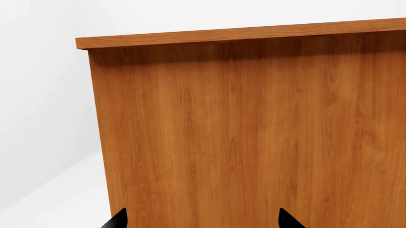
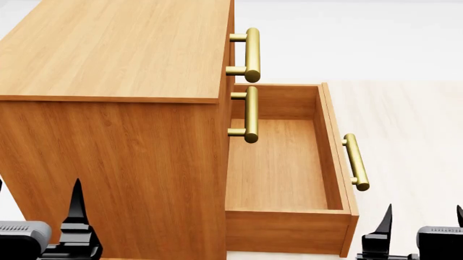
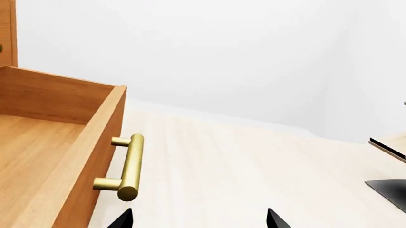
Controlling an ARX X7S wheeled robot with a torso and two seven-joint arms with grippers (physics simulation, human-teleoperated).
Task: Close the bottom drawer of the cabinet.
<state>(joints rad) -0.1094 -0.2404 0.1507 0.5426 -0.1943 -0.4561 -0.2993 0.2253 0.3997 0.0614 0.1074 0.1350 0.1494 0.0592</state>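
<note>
The cabinet [image 2: 116, 151] is warm-brown wood, seen from its side in the head view, with its drawer fronts facing right. The bottom drawer [image 2: 282, 168] is pulled far out, empty, with a brass bar handle [image 2: 355, 161] on its front. The two upper drawers are shut, with brass handles [image 2: 251, 54]. My left gripper [image 2: 36, 216] is open, facing the cabinet's plain side [image 1: 254, 142]. My right gripper [image 2: 423, 222] is open and empty, just right of the drawer front; its wrist view shows the drawer [image 3: 57, 152] and its handle [image 3: 129, 167] to one side of the fingertips [image 3: 123, 219].
Pale wood floor [image 2: 412, 119] lies to the right of the drawer front, with white walls beyond. In the right wrist view a pale wooden edge [image 3: 388, 145] and a dark flat object [image 3: 390, 192] show at the frame's edge.
</note>
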